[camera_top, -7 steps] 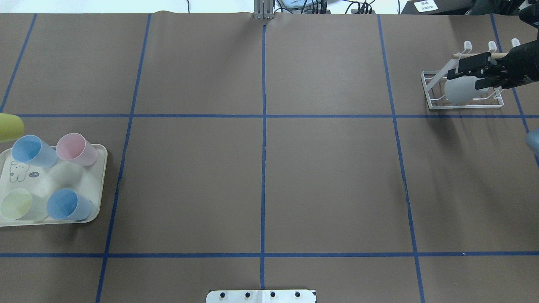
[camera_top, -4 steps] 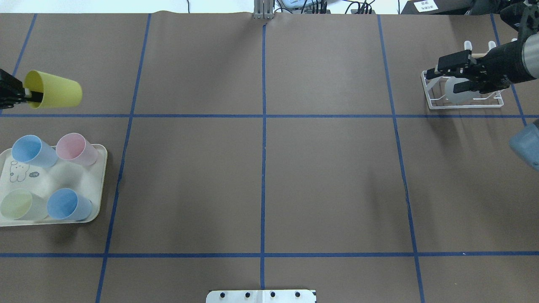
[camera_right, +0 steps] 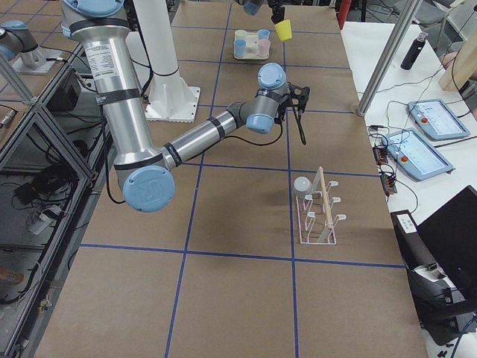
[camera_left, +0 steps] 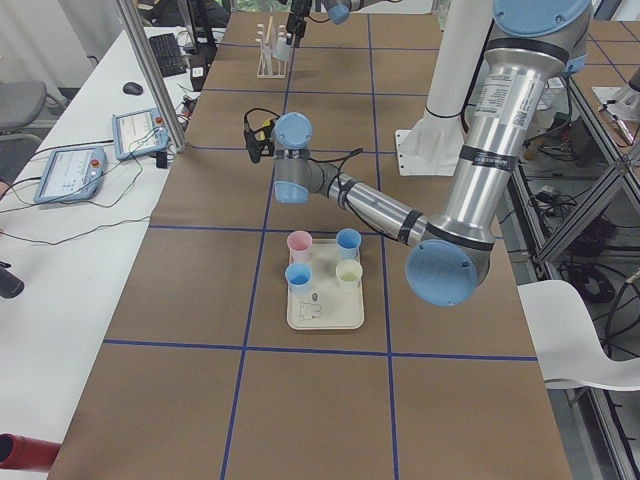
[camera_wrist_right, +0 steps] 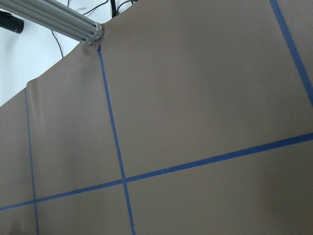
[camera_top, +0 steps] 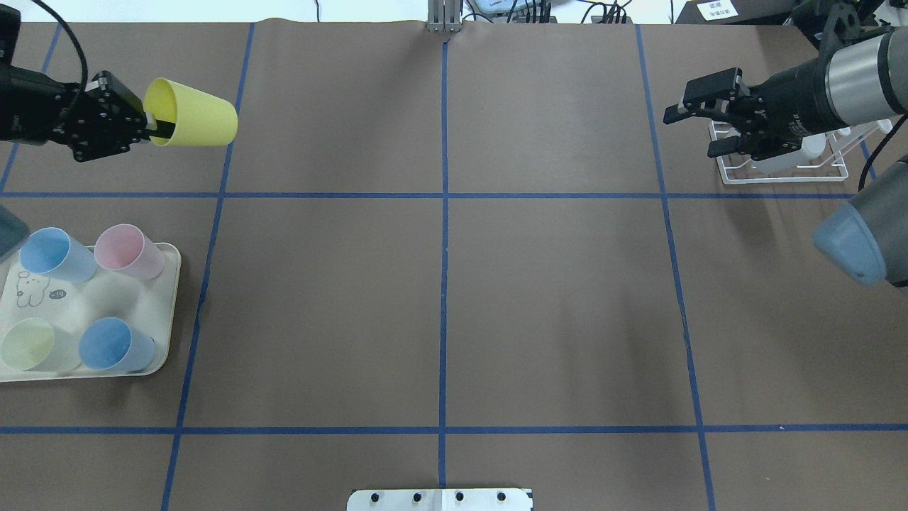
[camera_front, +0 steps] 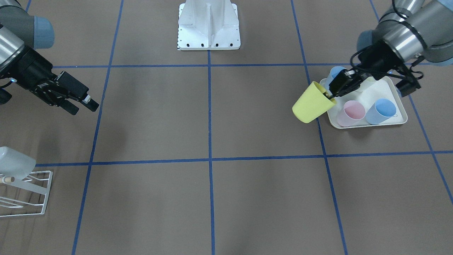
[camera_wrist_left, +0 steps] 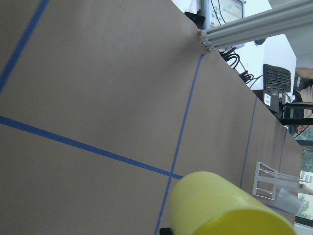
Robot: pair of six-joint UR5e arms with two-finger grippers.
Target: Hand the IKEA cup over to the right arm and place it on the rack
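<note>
1. I am gripping the yellow cup [camera_top: 195, 115] by its rim with my left end effector [camera_top: 151, 129]. One finger is sitting inside the mouth and the other is pressing on the outside of the wall.
2. The cup is lying roughly on its side in the air, clear of the surface [camera_top: 553, 284]. Its mouth is facing my wrist and its base is pointing toward the table's middle.
3. In the overhead view the cup is hanging over the far left part of the surface, beyond the tray [camera_top: 162, 312] and apart from it.
4. On the tray, two blue cups [camera_top: 53, 254], a pink cup [camera_top: 128, 250] and a pale green cup [camera_top: 28, 344] are standing with their mouths up.
5. My right end effector [camera_top: 691, 135] is hanging empty with its fingers spread wide, aiming toward the table's middle.
6. It is hovering just inward of the rack [camera_top: 801, 170] — in the overhead view my right wrist is covering part of that frame.
7. The rack is standing at the far right of the surface. A whitish cup [camera_front: 14, 163] is sitting tilted on it, beside the wooden dowel [camera_right: 322, 195].
8. My two end effectors are facing each other from well apart — most of the surface is lying between them.
</note>
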